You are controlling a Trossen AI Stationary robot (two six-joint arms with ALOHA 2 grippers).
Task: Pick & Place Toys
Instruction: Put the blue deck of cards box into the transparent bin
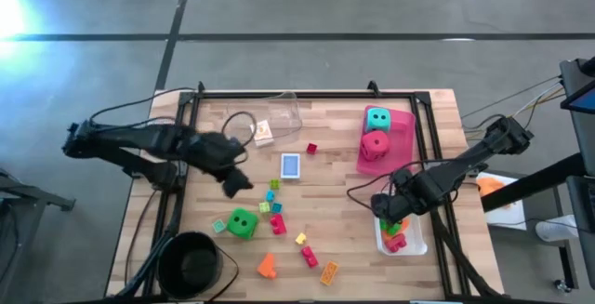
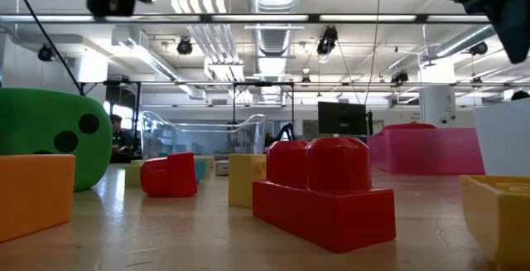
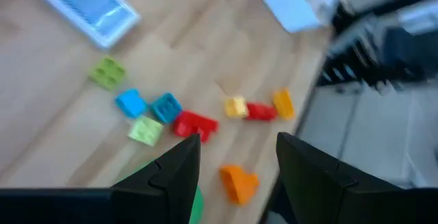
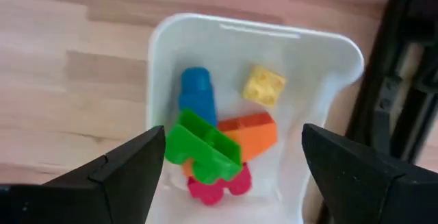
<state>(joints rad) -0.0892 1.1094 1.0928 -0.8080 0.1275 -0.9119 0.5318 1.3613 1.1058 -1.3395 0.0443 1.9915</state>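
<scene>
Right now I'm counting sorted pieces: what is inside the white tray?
In the white tray lie a blue brick, a yellow brick, an orange brick, a green brick and a pink piece. The green brick covers whatever is beneath it.

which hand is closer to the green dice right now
Left. The left hand hangs high up near the green dice, at the table's left side. The right hand is far off across the table, over the white tray.
</scene>
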